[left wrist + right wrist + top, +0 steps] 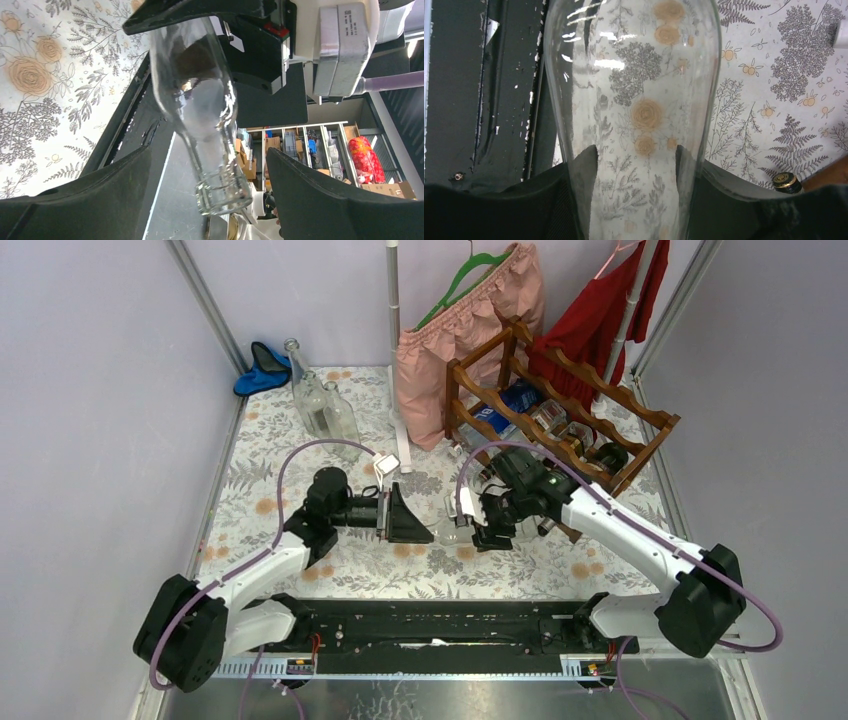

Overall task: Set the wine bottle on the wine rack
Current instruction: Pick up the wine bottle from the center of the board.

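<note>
- The wine bottle (452, 530) hangs in the centre of the overhead view, between the two arms. It lies roughly level, neck toward the left of the frame and body toward the right
- The right jaws are closed on the bottle's body. In the right wrist view the fingers (499, 210) press the clear glass from both sides
- The left jaws stand open around the neck. In the left wrist view the fingers (325, 200) flank it with a gap on each side, touching nothing
- Step in hand, as I judge it: a handover at mid-desk, with the weight now carried by the right side alone
- The next move calls for the left arm (290, 545) to close its jaws on the neck
- The right jaws (620, 525) must then open and leave the bottle to the left arm
- Pose, left: the forearm rises from the lower-left base, and the wrist is turned so the jaws point to the right across the desk (300, 440)
- Pose, right: it reaches from the lower-right base up and leftward, wrist bent in toward the centre just below the rack's near corner
- How high the bottle sits above the desk I cannot tell
</note>
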`<state>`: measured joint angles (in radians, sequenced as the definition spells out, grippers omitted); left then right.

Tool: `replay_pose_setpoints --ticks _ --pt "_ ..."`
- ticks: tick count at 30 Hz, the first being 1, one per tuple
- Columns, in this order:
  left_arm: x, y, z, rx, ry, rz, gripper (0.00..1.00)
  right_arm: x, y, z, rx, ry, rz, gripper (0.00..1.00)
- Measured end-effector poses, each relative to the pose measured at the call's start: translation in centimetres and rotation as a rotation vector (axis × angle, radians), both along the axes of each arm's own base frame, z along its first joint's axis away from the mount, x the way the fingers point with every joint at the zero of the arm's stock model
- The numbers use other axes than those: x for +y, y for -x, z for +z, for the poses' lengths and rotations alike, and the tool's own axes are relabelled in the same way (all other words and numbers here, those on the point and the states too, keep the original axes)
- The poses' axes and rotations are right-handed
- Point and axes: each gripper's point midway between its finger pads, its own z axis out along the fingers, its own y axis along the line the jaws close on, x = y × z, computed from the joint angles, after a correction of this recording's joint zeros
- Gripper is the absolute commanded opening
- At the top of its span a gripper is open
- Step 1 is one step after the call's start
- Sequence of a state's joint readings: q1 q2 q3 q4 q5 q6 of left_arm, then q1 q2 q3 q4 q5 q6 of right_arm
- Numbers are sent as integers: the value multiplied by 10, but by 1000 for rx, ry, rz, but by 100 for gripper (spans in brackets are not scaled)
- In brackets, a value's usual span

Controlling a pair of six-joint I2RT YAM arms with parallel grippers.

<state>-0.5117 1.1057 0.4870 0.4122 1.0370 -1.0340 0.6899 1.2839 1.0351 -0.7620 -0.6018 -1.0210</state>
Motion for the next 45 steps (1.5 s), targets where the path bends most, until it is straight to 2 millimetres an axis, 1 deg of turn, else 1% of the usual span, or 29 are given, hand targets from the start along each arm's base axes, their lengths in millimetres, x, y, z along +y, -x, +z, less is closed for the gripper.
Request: replay_pose_setpoints --ticks 4,7,13,16,19,24,26,27,28,29,30,31,33,35,36,37,39,41,43,45 --pt "-4 3 -1 25 14 16 80 3 -2 -5 -5 23 4 0" --pt "-4 1 -3 53 14 47 76 5 0 -9 -11 41 11 0" --pt "-5 -3 0 62 19 77 68 6 -2 -7 -25 53 1 0" --pt "-5 -3 -1 68 13 84 66 6 -4 -7 -34 62 -5 0" --pt "-6 -4 -4 76 4 93 58 7 -5 -7 -37 70 -6 0" --pt "-6 -4 -7 88 -8 100 56 6 -6 -8 -43 82 -8 0" --pt "-6 -4 -8 89 -11 99 53 6 -5 -9 -41 86 -8 0" --pt "-6 -4 -8 89 -13 99 49 6 -5 -10 -40 87 -7 0" --pt "-6 -4 -9 88 -15 99 41 6 -5 -10 -39 88 -7 0" --pt "-5 -4 -11 86 -21 98 27 6 -5 -10 -39 90 -8 0" --pt "-5 -3 -13 92 -27 98 18 5 -6 -11 -41 95 -10 0" --pt "-5 -3 -17 101 -44 100 12 3 -6 -11 -41 106 -17 0" --pt "-5 -3 -20 103 -52 96 4 2 -6 -13 -38 119 -19 0" --pt "-5 -3 -22 100 -56 93 1 1 -6 -14 -36 125 -20 2" --pt "-5 -3 -22 97 -56 92 1 1 -5 -14 -36 128 -20 5" --pt "-5 -3 -22 94 -56 89 0 0 -5 -14 -35 130 -20 10" --pt "-6 -3 -21 85 -51 85 0 0 -5 -12 -34 132 -21 22" --pt "-6 -3 -20 80 -45 84 0 0 -5 -10 -33 134 -24 43" --pt "-6 -2 -21 79 -30 83 0 -1 -5 -8 -31 140 -27 70" --pt "-6 -1 -23 84 -11 86 0 -3 -3 -9 -26 152 -31 84"
